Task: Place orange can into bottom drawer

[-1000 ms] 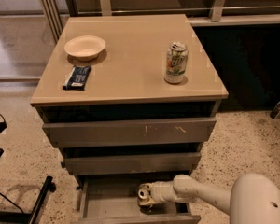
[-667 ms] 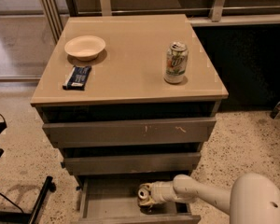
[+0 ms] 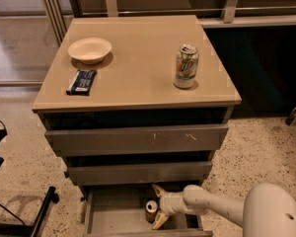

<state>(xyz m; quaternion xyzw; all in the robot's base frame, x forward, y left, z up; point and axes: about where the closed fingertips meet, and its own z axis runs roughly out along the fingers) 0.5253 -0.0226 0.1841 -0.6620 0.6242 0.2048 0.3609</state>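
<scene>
The orange can [image 3: 150, 213] stands upright inside the open bottom drawer [image 3: 113, 207], near its middle, silver top showing. My gripper [image 3: 157, 205] reaches into the drawer from the right. Its fingers [image 3: 158, 189] are spread open on either side of the can, with the can at the fingertips. The pale arm runs off to the lower right. The two drawers above are closed.
On the cabinet top [image 3: 138, 83] stand a white-and-green can [image 3: 186, 66], a pale bowl [image 3: 90, 50] and a dark snack packet [image 3: 82, 81]. A black frame [image 3: 39, 214] lies on the speckled floor at the left. A dark wall panel is at the right.
The fingers have opened away from the can, which was held between them before. The can stays standing in the drawer; the arm has barely moved.
</scene>
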